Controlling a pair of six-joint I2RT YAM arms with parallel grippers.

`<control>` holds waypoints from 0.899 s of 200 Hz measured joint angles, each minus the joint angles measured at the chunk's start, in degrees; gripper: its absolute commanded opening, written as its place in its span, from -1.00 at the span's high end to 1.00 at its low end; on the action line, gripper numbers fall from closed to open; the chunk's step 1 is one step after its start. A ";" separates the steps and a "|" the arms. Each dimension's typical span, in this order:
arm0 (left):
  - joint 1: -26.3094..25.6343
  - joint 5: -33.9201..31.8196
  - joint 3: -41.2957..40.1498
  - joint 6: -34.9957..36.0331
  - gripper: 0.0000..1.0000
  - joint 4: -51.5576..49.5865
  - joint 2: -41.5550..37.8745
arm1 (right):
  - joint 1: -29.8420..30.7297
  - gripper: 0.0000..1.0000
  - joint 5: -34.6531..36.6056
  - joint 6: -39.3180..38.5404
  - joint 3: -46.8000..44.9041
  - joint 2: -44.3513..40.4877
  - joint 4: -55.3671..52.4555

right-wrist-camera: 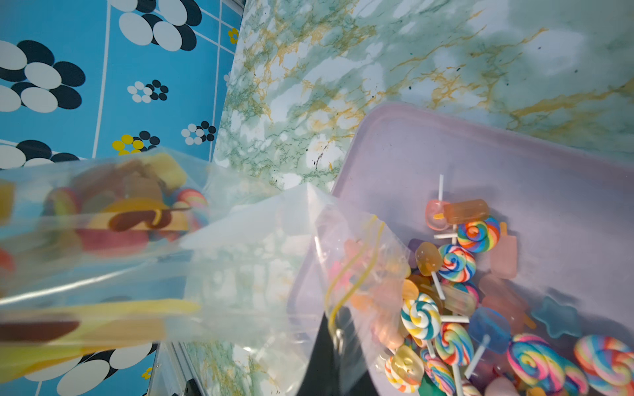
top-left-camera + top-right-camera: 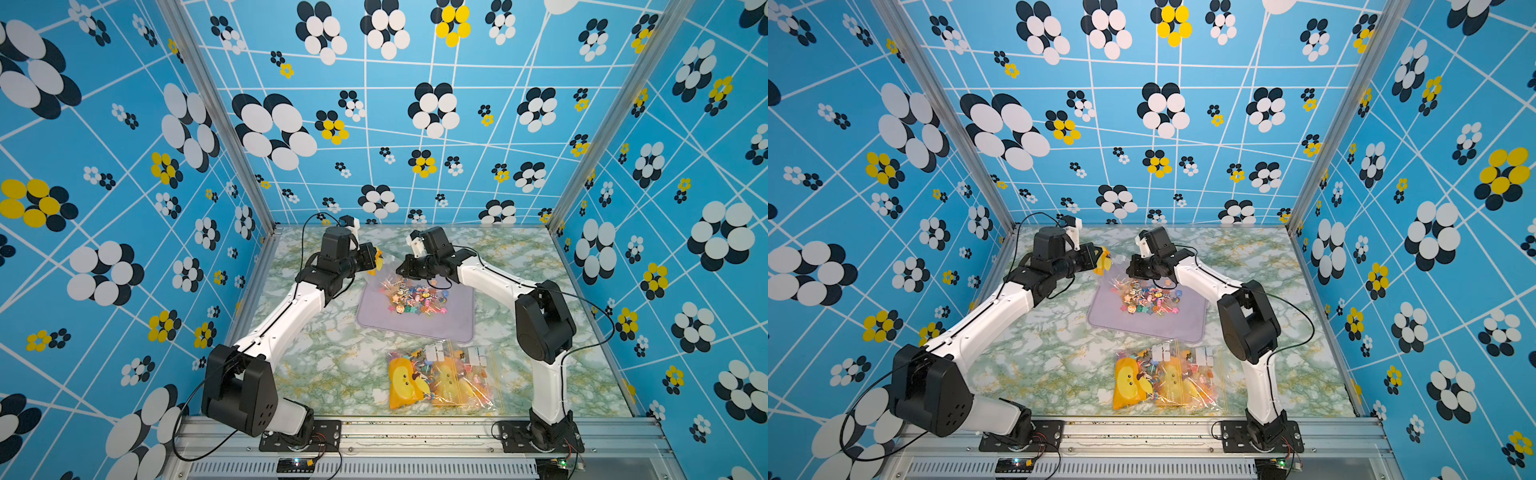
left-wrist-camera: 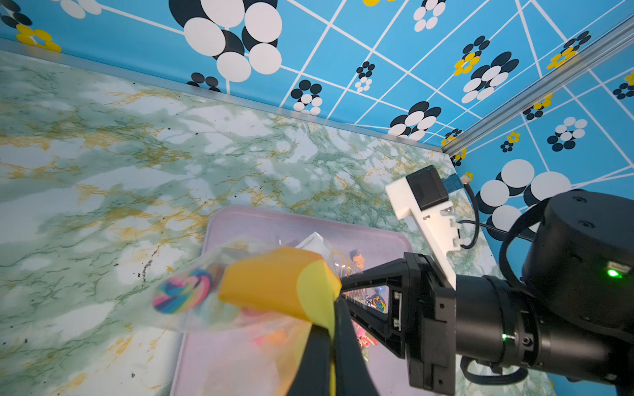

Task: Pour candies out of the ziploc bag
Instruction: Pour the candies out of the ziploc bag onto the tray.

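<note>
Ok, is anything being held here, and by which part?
Both arms hold the ziploc bag. The left gripper pinches its yellow-printed end, and the right gripper pinches the clear edge by the yellow zip line.

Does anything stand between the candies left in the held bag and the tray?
Nothing visible besides the clear plastic ziploc bag: the multicoloured candies inside it hang near the rim of the lilac rectangular tray. Whether its mouth gapes is unclear.

The candies (image 2: pixel 409 297) are piled on the tray (image 2: pixel 455 322), mid-surface (image 2: pixel 328 365). The ziploc bag (image 3: pixel 274 277) is held above its far edge; two other bags (image 2: pixel 440 380) are laid before the tray.
</note>
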 measured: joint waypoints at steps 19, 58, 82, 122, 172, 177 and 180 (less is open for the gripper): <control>0.15 0.00 -0.11 0.00 1.00 0.02 -0.22 | 0.07 0.95 0.04 -0.24 1.01 0.17 -1.14; 0.59 0.02 -0.83 -0.02 1.00 1.29 -0.66 | 0.11 0.95 0.63 -1.51 2.54 0.17 -3.28; 0.59 0.04 -0.92 -0.02 1.00 1.31 -0.66 | 0.11 0.95 0.92 -2.05 2.62 0.17 -3.80; 0.59 0.48 -0.94 -0.20 1.00 1.31 -0.66 | -0.09 0.95 0.94 -2.78 2.62 0.17 -3.82; 0.50 0.90 -0.94 -0.61 1.00 1.95 -0.66 | -0.55 0.95 1.36 -3.02 1.18 -1.60 -3.93; 0.37 0.87 -0.94 -0.63 1.00 2.03 -0.66 | -0.63 0.96 1.36 -3.02 0.92 -1.92 -3.93; 0.35 0.90 -0.94 -0.63 1.00 2.12 -0.66 | -0.72 0.95 1.36 -3.02 0.76 -2.10 -3.93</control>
